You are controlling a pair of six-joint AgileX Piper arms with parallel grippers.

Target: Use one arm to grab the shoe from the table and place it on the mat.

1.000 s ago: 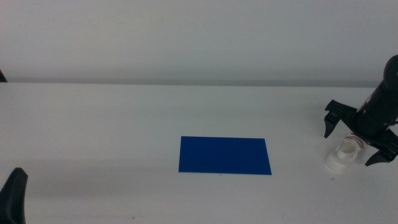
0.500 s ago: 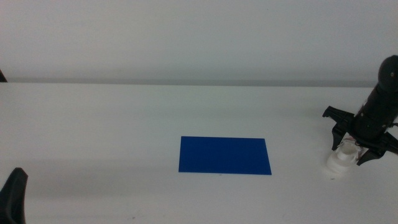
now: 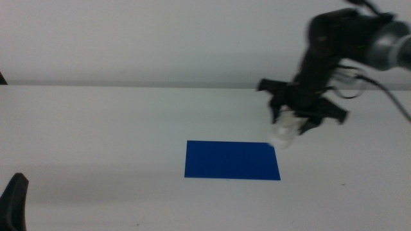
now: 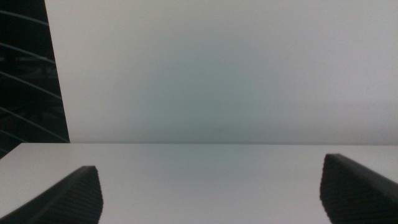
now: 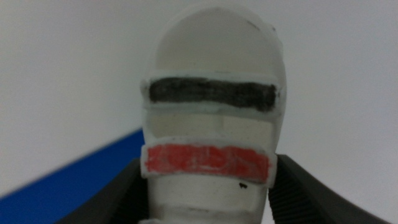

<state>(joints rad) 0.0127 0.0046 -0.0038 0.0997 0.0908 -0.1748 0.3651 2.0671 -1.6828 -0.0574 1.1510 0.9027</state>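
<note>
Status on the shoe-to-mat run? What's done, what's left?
Done: the right gripper is shut on the shoe, which is off the table. In hand: the shoe hangs in the air by the mat's far right corner. Left: lower it onto the blue and release. The left gripper waits open at the table's near left edge.

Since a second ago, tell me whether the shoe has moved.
Yes. The shoe, held by the right hand, went up and left to the mat's right corner.
</note>
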